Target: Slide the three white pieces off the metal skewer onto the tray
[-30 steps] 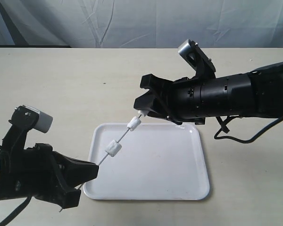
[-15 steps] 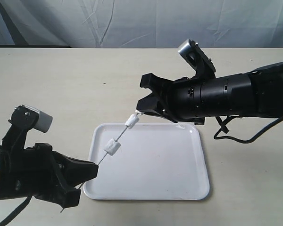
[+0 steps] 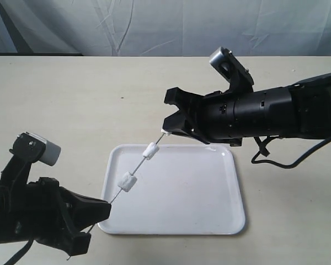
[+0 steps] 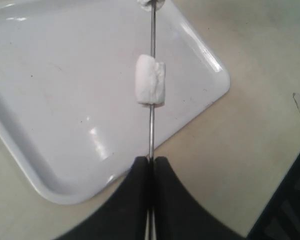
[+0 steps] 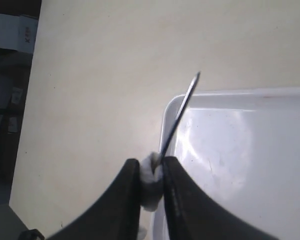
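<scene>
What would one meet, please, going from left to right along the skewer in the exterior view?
left hand gripping the metal skewer → first white piece → second white piece → third white piece, pinched in the right hand

skewer end: the thin grey metal skewer (image 4: 151,120) dives between the left gripper (image 4: 151,161) jaws, and that end pokes out below
far chunk: the small white marshmallow-like chunk (image 5: 149,190) is mostly buried in the right gripper (image 5: 151,162) jaws
another white chunk (image 4: 151,3): chopped off by the left wrist view's edge
tray: the glossy white rectangular tray (image 4: 50,100) runs out of both wrist views
</scene>
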You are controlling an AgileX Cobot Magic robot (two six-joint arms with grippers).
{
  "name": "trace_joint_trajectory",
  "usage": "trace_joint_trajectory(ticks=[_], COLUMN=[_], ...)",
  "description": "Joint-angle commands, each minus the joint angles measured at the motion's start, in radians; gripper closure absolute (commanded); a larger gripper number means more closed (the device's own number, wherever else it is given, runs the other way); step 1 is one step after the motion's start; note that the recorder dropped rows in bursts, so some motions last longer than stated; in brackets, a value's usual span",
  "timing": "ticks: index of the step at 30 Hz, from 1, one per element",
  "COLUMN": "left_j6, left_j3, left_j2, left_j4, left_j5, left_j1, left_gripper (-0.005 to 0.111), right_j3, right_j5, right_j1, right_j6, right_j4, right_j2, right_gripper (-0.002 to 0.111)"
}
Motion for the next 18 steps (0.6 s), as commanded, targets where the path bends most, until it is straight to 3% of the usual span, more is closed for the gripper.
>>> trace_joint_trajectory(ticks=[1, 13, 18], left_j6=[-0.007, -0.051, -0.088], left_j3=[0.031, 0.134, 0.129], left_j2=[-0.01, -0.116, -0.116], left_j4=[0.015, 0.027, 0.038], left_j5=[-0.019, -0.008, 0.085], left_j1=[-0.006, -0.006, -0.006], left_gripper=[0.107, 0.107, 0.107], right_j3=[-0.005, -0.005, 0.013], right_j5=[-0.057, -0.222, -0.207], right_j1=[-0.004, -0.004, -0.002], right_j6=[-0.009, -0.009, -0.009], right_j4=[0.0, 0.0, 0.0], right_j2=[0.003, 0.003, 0.012], right_gripper=[0.093, 0.093, 0.093])
